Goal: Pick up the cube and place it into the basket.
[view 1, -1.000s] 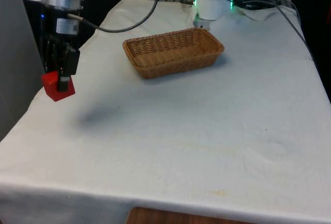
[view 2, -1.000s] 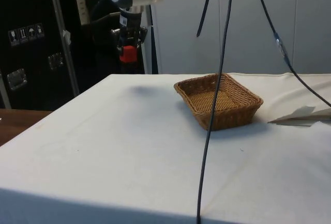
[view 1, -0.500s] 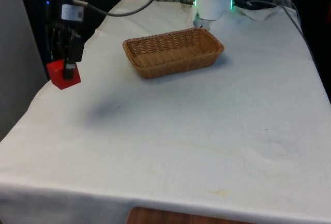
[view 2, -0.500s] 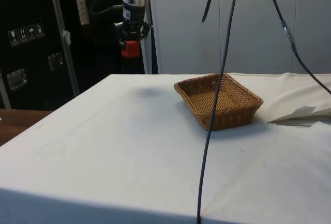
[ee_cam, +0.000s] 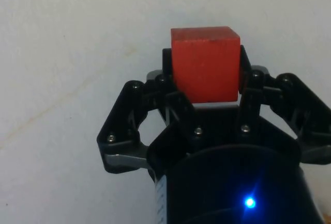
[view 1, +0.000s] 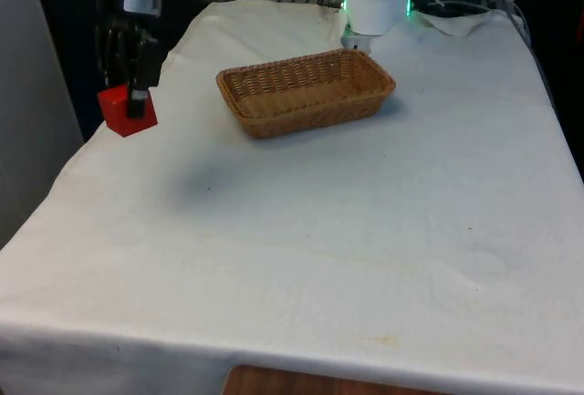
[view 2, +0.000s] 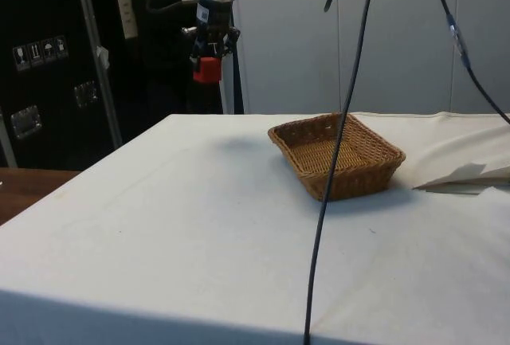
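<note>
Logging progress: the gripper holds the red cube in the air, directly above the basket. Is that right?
Not above the basket. In the front view the gripper holds the red cube in the air well off to the basket's left, near the table edge.

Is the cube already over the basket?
No: in the front view the gripper holds the red cube above the cloth toward the front view's left, well clear of the basket.

The gripper (view 1: pixel 133 108) pointed down at a slant, raised well above the table at the front view's left. In the side view the gripper (view 2: pixel 207 64) hung below the white wrist. Its two black fingers (ee_cam: pixel 247 87) were clamped against opposite faces of the red cube (ee_cam: pixel 206 63).
</note>
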Robot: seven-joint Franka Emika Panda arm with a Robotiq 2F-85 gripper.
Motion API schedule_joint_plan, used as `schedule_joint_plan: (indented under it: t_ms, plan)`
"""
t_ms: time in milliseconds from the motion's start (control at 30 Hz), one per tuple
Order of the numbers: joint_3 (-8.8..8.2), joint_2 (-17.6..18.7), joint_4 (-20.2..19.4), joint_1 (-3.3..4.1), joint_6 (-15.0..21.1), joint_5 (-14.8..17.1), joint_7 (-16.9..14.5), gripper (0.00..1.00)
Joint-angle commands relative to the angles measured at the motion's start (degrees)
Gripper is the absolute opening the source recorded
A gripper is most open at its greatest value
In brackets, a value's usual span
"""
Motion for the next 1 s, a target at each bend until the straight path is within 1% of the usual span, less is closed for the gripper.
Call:
schedule_joint_plan:
  t_ms: [0,67,100,133,300,333,400,433,467,533,600,667,700,733,967]
  plan:
    - [-0.29,-1.26,-2.01,0.52,1.38,-0.11,-0.34,0.01]
    - [-0.29,-1.6,-2.58,0.63,1.6,-0.11,-0.4,0.01]
    - [0.0,-1.2,-1.89,0.34,0.8,-0.06,-0.29,0.01]
    - [-0.29,-2.46,-3.9,0.8,2.06,-0.17,-0.63,0.01]
    - [-0.34,-4.58,-6.99,1.32,3.21,-0.34,-1.03,0.01]
    - [-0.34,-5.39,-8.31,1.55,3.61,-0.46,-1.2,0.01]
    - [-0.29,-6.19,-9.51,1.72,4.13,-0.52,-1.32,0.01]
    - [0.11,-5.04,-7.68,1.2,2.92,-0.23,-1.15,0.01]
    - [-0.29,-6.59,-10.2,1.83,4.35,-0.57,-1.43,0.01]
    - [-0.34,-7.79,-12.03,2.12,5.04,-0.63,-1.72,0.01]
    - [-0.34,-8.25,-12.72,2.18,5.27,-0.69,-1.83,0.01]
    - [-0.29,-9.51,-14.55,2.41,5.84,-0.92,-2.12,0.01]
    - [0.17,-8.48,-13.01,1.89,4.81,-0.57,-2.01,0.01]
    - [-0.23,-9.91,-15.18,2.41,6.07,-1.09,-2.18,0.01]
    - [-0.06,-13.24,-20.0,2.64,7.73,-2.69,-2.86,0.01]
